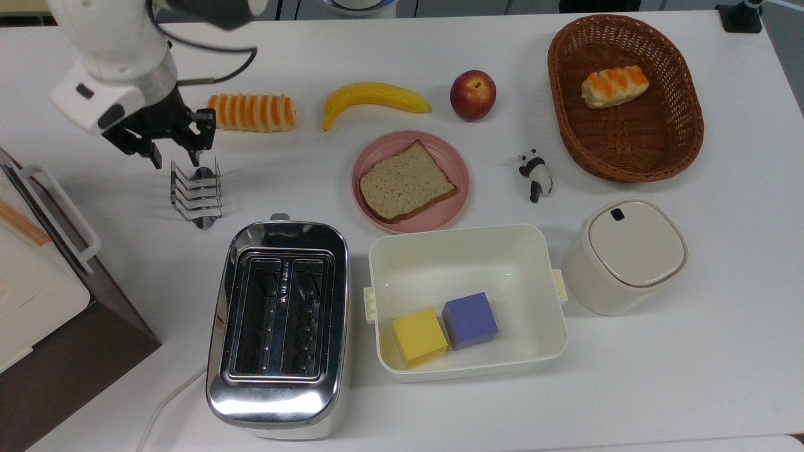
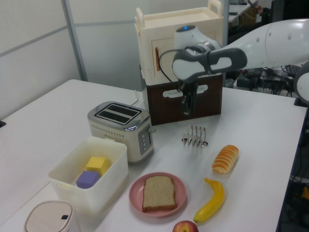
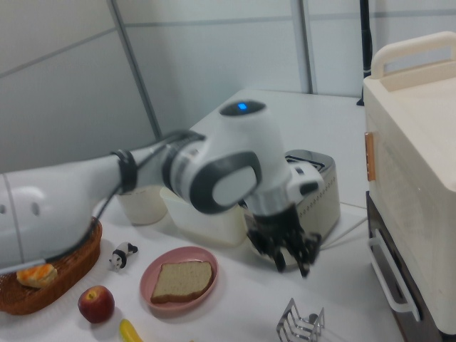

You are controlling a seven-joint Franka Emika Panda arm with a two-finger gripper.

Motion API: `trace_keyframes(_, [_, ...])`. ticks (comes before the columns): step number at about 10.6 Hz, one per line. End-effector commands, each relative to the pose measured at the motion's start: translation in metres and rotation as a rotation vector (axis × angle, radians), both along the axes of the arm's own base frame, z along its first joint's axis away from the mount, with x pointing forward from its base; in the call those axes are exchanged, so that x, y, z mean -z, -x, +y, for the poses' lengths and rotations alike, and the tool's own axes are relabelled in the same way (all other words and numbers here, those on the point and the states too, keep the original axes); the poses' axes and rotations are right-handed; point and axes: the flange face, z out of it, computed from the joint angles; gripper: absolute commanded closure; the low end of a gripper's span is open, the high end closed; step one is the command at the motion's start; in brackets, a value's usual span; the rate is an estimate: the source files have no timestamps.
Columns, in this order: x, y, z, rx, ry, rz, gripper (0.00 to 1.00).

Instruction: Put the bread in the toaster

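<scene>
Black gripper point(image 1: 174, 152) fingers spread, empty, hovering over one wire toast rack point(image 1: 196, 193). One bread slice point(image 1: 406, 182) lies on the pink plate point(image 1: 449, 210) mid-table; one chrome toaster point(image 1: 278, 326) sits at the table's near edge. Two striped rolls, two blocks.

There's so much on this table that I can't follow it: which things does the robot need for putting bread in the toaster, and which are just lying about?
Needed:
- bread slice on the pink plate
- toaster
- gripper, open

Lying about:
- toast rack
- striped roll
- banana
- apple
- basket
- panda figure
- white bin
</scene>
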Motion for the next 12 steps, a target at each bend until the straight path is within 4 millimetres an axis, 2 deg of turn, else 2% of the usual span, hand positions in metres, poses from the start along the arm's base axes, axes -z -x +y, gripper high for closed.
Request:
trace_keyframes(1, [-0.075, -0.010, 0.048, 0.014, -0.064, -0.135, 0.49])
trace_keyframes(3, [-0.097, -0.024, 0.078, 0.080, -0.070, -0.218, 0.49])
trace_keyframes(4, [-0.100, -0.034, 0.104, 0.098, -0.078, -0.275, 0.50])
trace_keyframes(7, [-0.074, -0.062, 0.146, 0.163, -0.085, -0.366, 0.52])
trace_keyframes(9, [-0.060, -0.069, 0.150, 0.184, -0.082, -0.369, 0.53])
trace_keyframes(11, [-0.041, -0.075, 0.171, 0.167, -0.081, -0.350, 0.51])
trace_keyframes(12, [-0.041, -0.075, 0.171, 0.170, -0.082, -0.347, 0.34])
